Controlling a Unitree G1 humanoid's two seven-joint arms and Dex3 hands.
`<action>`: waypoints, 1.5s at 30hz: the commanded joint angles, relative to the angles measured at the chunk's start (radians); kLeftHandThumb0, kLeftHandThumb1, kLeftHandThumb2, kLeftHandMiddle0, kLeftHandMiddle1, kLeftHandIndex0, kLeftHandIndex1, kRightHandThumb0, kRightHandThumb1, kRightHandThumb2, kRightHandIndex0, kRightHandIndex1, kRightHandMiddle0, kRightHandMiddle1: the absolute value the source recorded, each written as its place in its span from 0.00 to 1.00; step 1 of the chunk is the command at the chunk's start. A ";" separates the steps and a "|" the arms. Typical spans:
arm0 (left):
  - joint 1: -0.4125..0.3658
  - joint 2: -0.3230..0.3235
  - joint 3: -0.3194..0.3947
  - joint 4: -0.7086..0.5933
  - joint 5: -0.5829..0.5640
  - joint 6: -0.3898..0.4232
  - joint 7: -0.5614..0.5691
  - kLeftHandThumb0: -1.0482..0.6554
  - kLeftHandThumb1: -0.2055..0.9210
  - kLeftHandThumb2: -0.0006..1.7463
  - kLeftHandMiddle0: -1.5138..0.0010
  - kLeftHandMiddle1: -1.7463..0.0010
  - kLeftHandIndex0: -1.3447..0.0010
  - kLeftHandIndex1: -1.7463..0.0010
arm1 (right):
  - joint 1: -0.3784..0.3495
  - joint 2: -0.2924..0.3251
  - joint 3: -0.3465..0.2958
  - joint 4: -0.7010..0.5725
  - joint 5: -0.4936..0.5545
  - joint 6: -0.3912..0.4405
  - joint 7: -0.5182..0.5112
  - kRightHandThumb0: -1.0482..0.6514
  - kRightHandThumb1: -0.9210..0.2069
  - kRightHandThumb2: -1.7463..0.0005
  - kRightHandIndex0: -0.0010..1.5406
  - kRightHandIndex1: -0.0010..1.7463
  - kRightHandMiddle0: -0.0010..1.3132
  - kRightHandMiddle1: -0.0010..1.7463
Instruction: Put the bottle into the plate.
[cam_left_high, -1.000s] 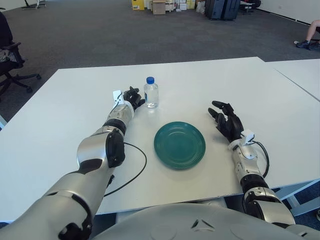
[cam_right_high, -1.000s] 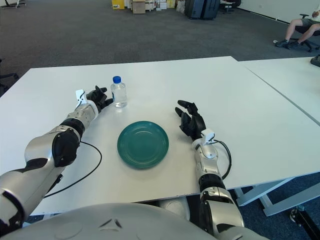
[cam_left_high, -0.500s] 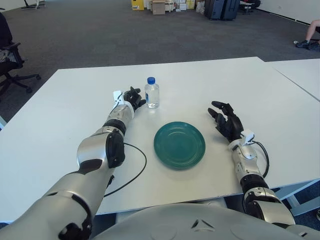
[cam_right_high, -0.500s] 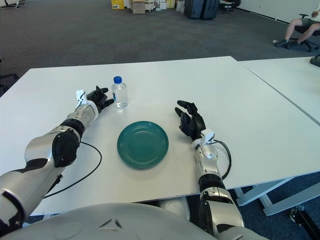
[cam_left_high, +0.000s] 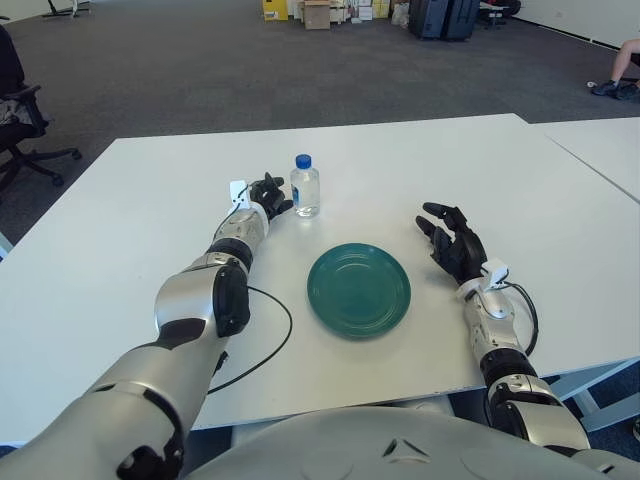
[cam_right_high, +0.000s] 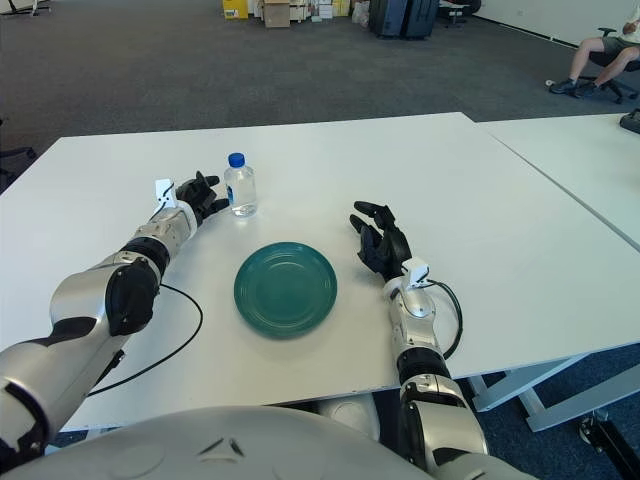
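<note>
White tabletop (cam_left_high: 120, 260) fills my view, with grey carpet and stacked boxes far behind it. On the left, my left hand (cam_left_high: 267, 194) reaches out beside the bottle (cam_left_high: 305, 186), fingers spread toward its left side and gripping nothing; I think the fingertips are touching it and pushing it to the right, though from this angle I cannot be sure. That bottle stands upright, blue cap on, well behind the green plate (cam_left_high: 359, 290) and a little to its left, so it is not yet where it belongs. A black cable (cam_left_high: 262, 352) loops across the surface near my left forearm. Right of the plate, my right hand (cam_left_high: 452, 243) hovers idle, fingers loosely open. My worry is that the bottle looks light and tall: if my fingers keep nudging it sideways before closing around it, it may tip and roll away from me.
</note>
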 joint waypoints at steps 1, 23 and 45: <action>-0.008 0.009 -0.012 -0.001 0.015 -0.011 -0.009 0.07 1.00 0.52 0.69 0.51 0.74 0.26 | 0.052 0.028 0.003 0.037 0.007 0.037 -0.005 0.34 0.11 0.53 0.28 0.00 0.08 0.56; -0.035 -0.043 -0.071 0.001 0.064 -0.018 -0.014 0.08 1.00 0.52 0.65 0.49 0.70 0.27 | 0.068 0.034 0.008 0.002 0.016 0.086 0.000 0.33 0.06 0.57 0.27 0.00 0.04 0.53; -0.072 -0.105 -0.135 0.005 0.126 -0.016 -0.018 0.10 1.00 0.48 0.68 0.41 0.63 0.27 | 0.085 0.035 0.016 -0.005 0.005 0.066 -0.016 0.31 0.00 0.60 0.25 0.00 0.00 0.51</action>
